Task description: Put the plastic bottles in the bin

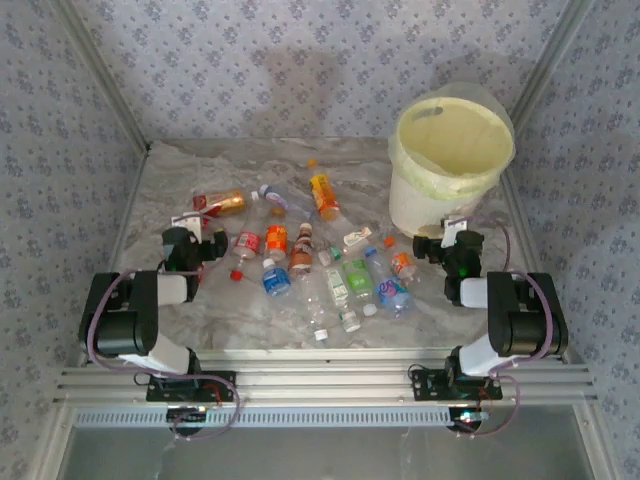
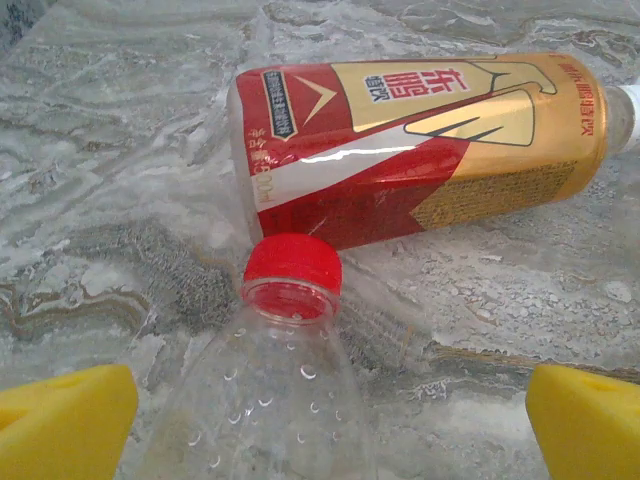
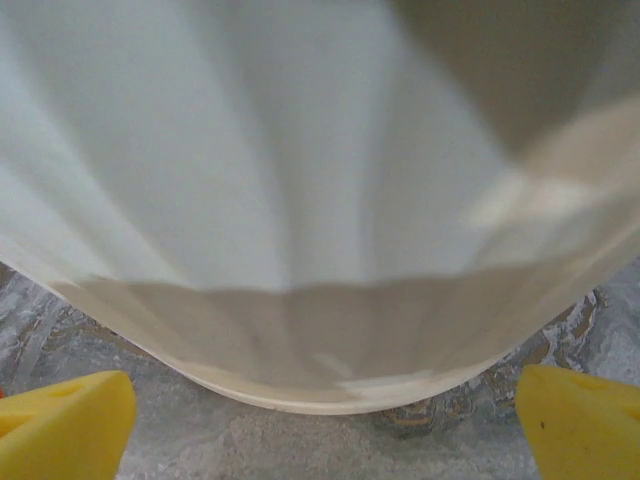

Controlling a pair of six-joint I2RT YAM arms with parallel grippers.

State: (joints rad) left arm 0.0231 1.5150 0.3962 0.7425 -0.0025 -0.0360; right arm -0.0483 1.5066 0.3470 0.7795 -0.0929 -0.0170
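So, why is your left gripper (image 2: 325, 415) spread wide and empty?

Its fingers frame the clear red-capped bottle (image 2: 280, 400), which lies with its cap toward 12 o'clock beside the red-and-gold bottle (image 2: 420, 140). I judge you're lined up to pinch its body.

And your right gripper (image 3: 325, 420)?

Also wide open, holding nothing, nosed near the bin (image 3: 300, 200) wall. The bin stands at 1 o'clock on the table (image 1: 250, 325). The other plastic bottles (image 1: 300, 260) lie scattered mid-table, and I see none inside.
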